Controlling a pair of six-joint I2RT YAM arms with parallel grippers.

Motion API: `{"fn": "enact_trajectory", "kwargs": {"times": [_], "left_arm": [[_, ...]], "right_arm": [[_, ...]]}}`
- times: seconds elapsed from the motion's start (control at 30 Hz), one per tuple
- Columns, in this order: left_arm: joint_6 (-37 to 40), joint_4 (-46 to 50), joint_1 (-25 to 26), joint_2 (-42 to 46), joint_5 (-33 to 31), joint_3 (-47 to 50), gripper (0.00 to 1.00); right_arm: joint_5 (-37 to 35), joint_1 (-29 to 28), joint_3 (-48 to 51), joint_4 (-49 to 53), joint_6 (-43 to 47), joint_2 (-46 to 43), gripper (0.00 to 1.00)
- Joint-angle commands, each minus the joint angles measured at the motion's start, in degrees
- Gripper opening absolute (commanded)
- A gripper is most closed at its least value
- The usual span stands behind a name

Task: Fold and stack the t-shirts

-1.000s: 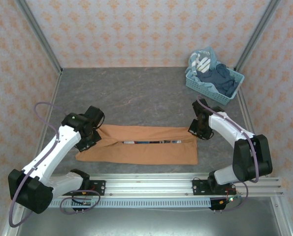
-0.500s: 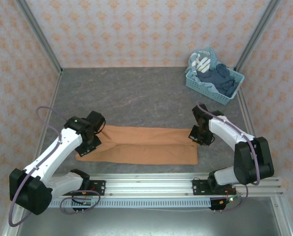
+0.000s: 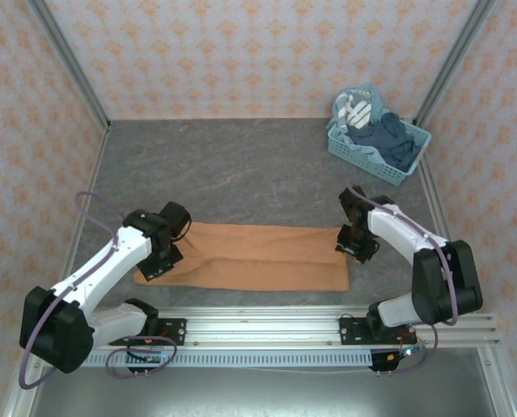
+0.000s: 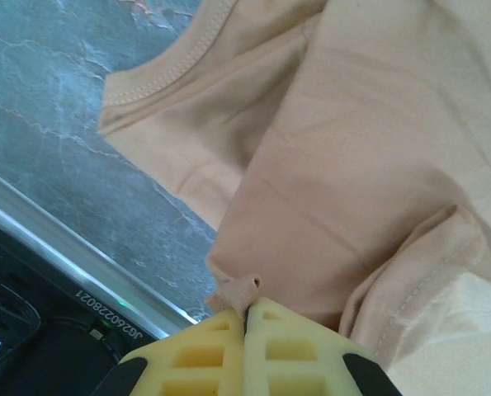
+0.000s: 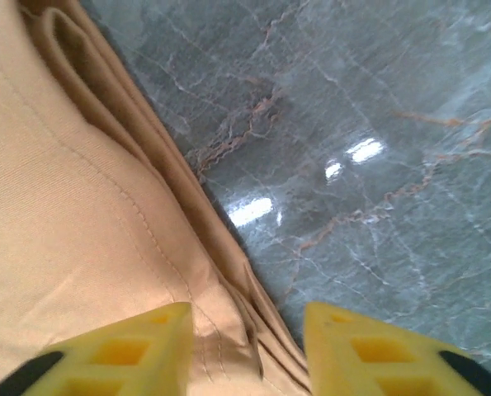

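Left gripper (image 3: 156, 261) is at the left end of the soft orange-brown cotton t-shirt (image 3: 258, 256), yellow fingers (image 4: 195, 346) pressed together with a small nub of its fabric pinched between the tips. The t-shirt lies flat as a long folded band on the near part of the grey marbled tabletop (image 3: 241, 165), between the two arms. Right gripper (image 3: 354, 250) is at the band's right end, fingers spread apart over the stitched edge, clamping nothing; light blue plastic lattice basket (image 3: 362, 155) holding dark clothes stands well apart in the far right corner.
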State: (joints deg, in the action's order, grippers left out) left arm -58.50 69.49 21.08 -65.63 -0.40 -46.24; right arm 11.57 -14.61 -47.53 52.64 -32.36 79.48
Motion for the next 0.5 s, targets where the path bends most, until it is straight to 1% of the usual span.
{"fn": "enact_trajectory", "kwargs": {"times": [0.0, 0.13, 0.23, 0.37, 0.47], "left_arm": [[-1.09, -0.61, 1.05, -0.87, 0.98, -0.25, 0.0], [-2.24, -1.11, 3.5, -1.74, 3.27, -0.89, 0.0], [-3.88, -1.78, 6.05, -2.13, 4.51, -1.86, 0.0], [-6.0, -3.04, 9.08, -3.98, 5.72, -4.19, 0.0], [-7.27, -3.49, 11.36, -5.76, 5.85, -6.26, 0.0]], "right_arm": [[-2.61, -0.2, -2.88, 2.86, -0.27, -3.92, 0.45], [-0.05, -0.41, -4.01, -0.68, 0.21, -3.53, 0.45], [2.09, -0.97, -4.95, -3.31, 1.38, -0.8, 0.45], [2.6, -1.38, -6.07, -4.01, 2.17, 3.39, 0.44], [2.67, -1.34, -6.64, -4.21, 2.37, 4.28, 0.44]]}}
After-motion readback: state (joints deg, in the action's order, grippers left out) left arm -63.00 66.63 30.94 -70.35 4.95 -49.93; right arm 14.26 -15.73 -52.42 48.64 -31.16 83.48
